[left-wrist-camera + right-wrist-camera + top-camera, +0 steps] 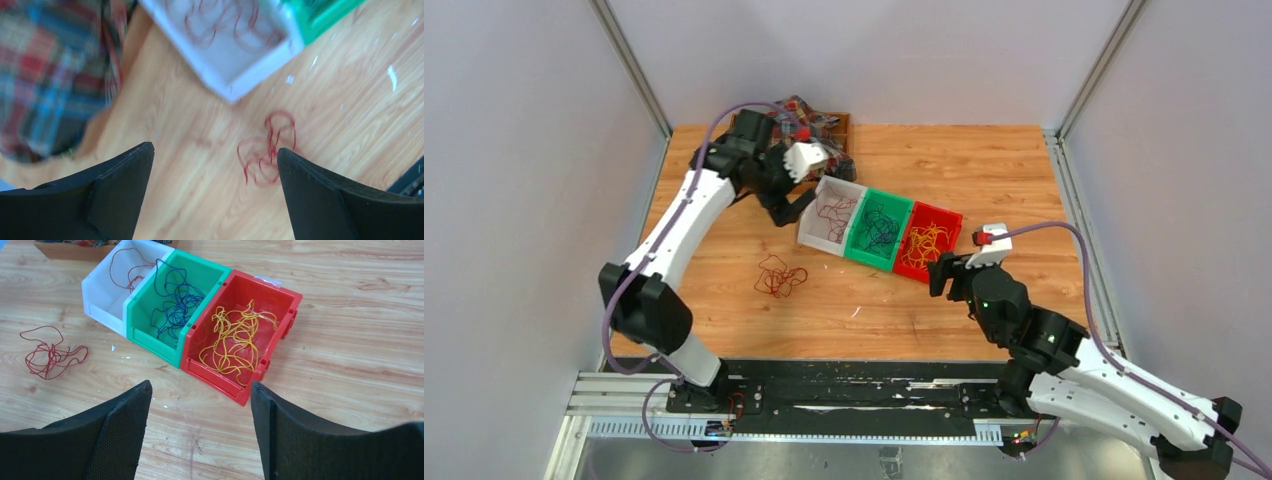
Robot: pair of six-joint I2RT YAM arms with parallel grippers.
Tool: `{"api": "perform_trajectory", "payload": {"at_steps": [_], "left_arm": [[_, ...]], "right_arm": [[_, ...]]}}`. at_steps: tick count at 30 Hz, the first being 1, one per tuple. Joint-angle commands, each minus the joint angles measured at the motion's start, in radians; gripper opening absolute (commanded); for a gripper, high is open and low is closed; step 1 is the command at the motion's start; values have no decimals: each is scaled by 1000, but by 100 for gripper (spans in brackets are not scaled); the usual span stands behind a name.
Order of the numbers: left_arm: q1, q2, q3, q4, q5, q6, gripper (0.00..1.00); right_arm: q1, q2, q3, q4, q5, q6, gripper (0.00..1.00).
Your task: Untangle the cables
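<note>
Wood-grain table (984,170), carrying three bins side by side and touching, in a row slanting from far left to near right: white bin (102,307), green bin (150,327), red bin (215,372). Inside the white bin, a few dark red cables (130,267). Inside the green, blue cables (175,305), loosely tangled. Inside the red, yellow cables (232,340), likewise in loose loops. On bare wood, well apart from the bins on the left arm's side, loose red clump (781,277), touched by neither gripper. Left gripper (215,155) above the table near the white bin's left end, fingers spread wide and holding nothing. In its blurred wrist view, the clump below, close to one fingertip. Right gripper (200,390) on the near side of the red bin, fingers spread apart, holding nothing, facing the bins. At the far left corner, wooden tray (844,122) with plaid cloth (809,115) in it, just behind the left gripper.
</note>
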Motion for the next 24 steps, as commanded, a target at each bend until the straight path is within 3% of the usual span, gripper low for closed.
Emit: {"api": "perform_trajectory", "payload": {"at_steps": [1, 8, 15, 21, 24], "left_arm": [[143, -97, -189, -41, 103, 75, 98], [205, -125, -432, 42, 133, 69, 99], [207, -91, -554, 157, 42, 109, 87], [207, -94, -638, 289, -7, 120, 58], [207, -85, -643, 293, 7, 113, 32]], "right_arm": [[-8, 91, 42, 119, -41, -25, 73], [-8, 245, 92, 175, -111, -30, 73], [-8, 252, 66, 202, -144, -12, 73], [-8, 251, 50, 218, -156, -10, 66], [-8, 256, 50, 229, -160, -12, 61]]}}
